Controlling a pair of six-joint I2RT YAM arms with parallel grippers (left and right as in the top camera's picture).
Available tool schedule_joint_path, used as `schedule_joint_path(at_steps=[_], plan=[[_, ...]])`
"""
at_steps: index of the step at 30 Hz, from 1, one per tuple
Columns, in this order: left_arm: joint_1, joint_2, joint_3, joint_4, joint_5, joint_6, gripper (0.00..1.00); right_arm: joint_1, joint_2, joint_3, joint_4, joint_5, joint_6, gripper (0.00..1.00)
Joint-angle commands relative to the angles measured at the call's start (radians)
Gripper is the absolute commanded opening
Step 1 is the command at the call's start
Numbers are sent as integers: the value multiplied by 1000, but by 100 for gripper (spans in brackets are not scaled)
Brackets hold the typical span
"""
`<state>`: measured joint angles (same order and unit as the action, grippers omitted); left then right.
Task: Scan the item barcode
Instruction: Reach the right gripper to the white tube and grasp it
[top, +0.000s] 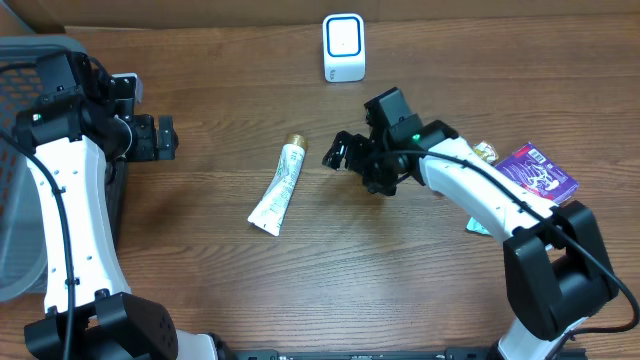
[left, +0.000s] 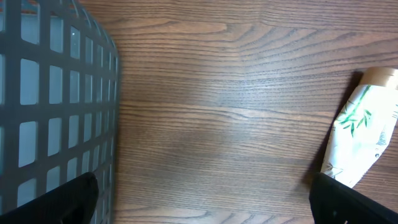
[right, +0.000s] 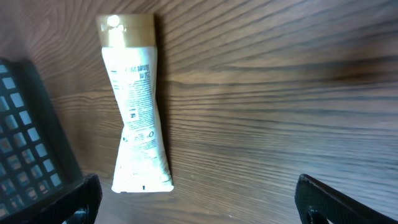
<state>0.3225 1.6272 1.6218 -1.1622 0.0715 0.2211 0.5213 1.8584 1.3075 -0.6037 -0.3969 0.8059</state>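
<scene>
Tube (top: 278, 187) lies centre, scanner (top: 343, 48) behind it, basket (top: 12, 235) far left, packet (top: 538, 172) far right.

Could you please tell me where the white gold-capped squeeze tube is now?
In the overhead view, the white gold-capped squeeze tube lies flat on the wooden table near its middle, just left of the open right gripper.

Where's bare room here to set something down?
Bare wood in front, between tube and right arm's base; also at back, between left gripper and white scanner. Crowded around the purple packet, far right.
</scene>
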Motion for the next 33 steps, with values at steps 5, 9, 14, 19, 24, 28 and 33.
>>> schedule_joint_path(at_steps=[5,9,14,19,24,28,33], plan=[[4,-11,-5,0,3,26,100,52,2,-45,145,-16,50,96],[4,-11,-5,0,3,26,100,74,4,-45,204,-5,73,95],[4,-11,-5,0,3,26,100,95,25,-45,248,7,109,96],[4,-11,-5,0,3,26,99,113,80,-45,323,-18,113,96],[4,-11,-5,0,3,26,100,134,158,-45,433,-32,142,93],[4,-11,-5,0,3,26,100,150,215,-45,505,-31,171,85],[4,-11,-5,0,3,26,100,163,259,-45,518,7,214,61]])
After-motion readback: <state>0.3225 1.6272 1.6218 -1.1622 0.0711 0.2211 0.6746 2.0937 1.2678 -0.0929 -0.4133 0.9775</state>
